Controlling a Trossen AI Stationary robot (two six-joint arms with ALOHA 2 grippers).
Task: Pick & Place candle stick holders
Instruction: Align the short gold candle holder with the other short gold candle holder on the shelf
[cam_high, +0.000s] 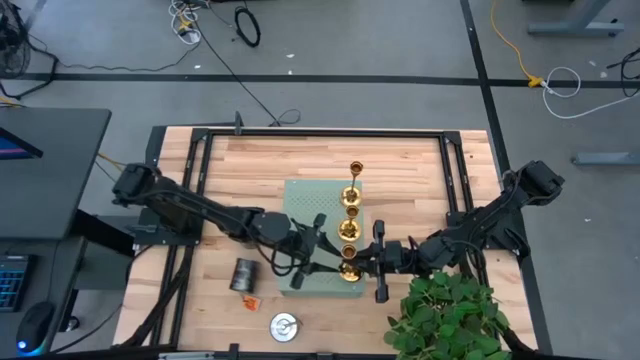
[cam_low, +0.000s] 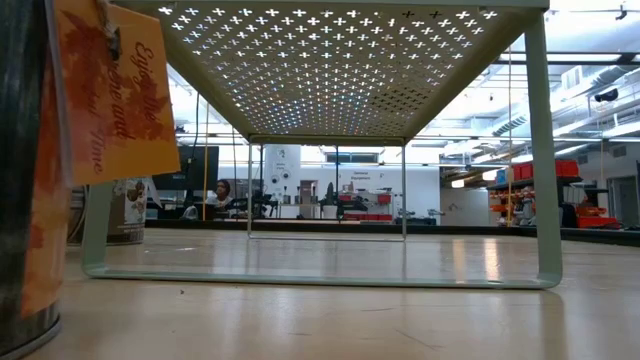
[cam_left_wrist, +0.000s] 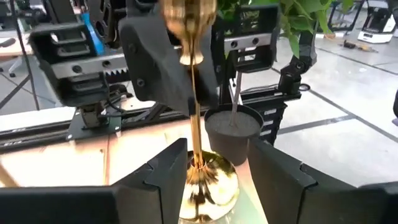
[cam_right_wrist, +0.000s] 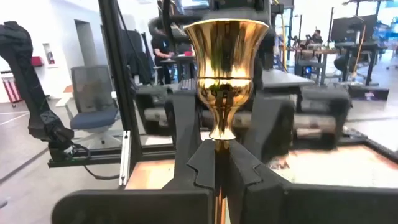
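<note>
A tall slender gold holder (cam_high: 348, 268) stands upright with its round base (cam_left_wrist: 208, 183) on the near right part of the pale green perforated board (cam_high: 310, 215). My right gripper (cam_high: 372, 262) is shut on it. My left gripper (cam_high: 325, 262) is open, and its fingers (cam_left_wrist: 165, 171) stand on either side of the holder's base; I cannot tell whether they touch it. Two more gold holders (cam_high: 350, 197) stand in a row on the board's right side toward the far edge. One tin can with a round silver top (cam_high: 285, 325) sits on the table near the front edge. My right gripper pinches the tall gold holder's thin stem (cam_right_wrist: 217, 149) just below its cup (cam_right_wrist: 227, 68) between its two fingers. The fingers come level from the table's right side and lie across the stem. The holder stands upright with its base on the green board.
A dark tin (cam_high: 245, 275) with an orange tag (cam_low: 115, 90) lies left of the board. A potted green plant (cam_high: 450, 315) stands at the near right, close to my right arm. The board stands on thin legs (cam_low: 540, 150) above the table.
</note>
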